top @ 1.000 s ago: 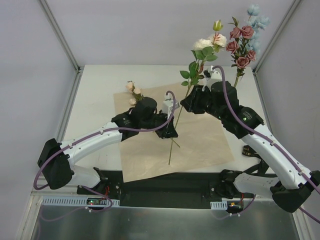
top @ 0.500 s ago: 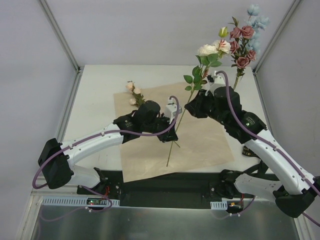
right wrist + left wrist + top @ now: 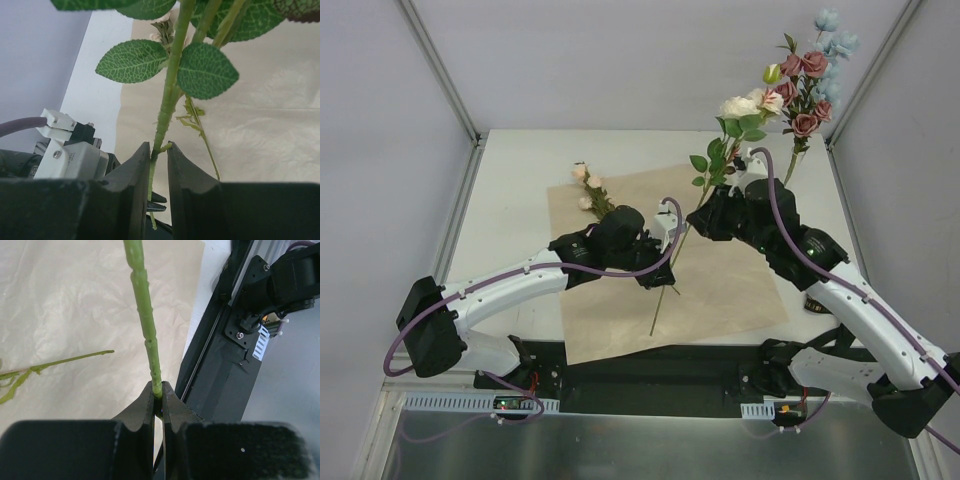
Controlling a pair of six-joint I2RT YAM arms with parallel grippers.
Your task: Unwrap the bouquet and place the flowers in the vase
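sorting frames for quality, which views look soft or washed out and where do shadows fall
Top external: even, diffuse light, sharp throughout, only faint shadows under the arms on the paper. Left wrist: the stem is crisp, the left claw body at the bottom edge is blurred, paper pale, near washed out. Right wrist: leaf veins sharp, right claw slightly soft.
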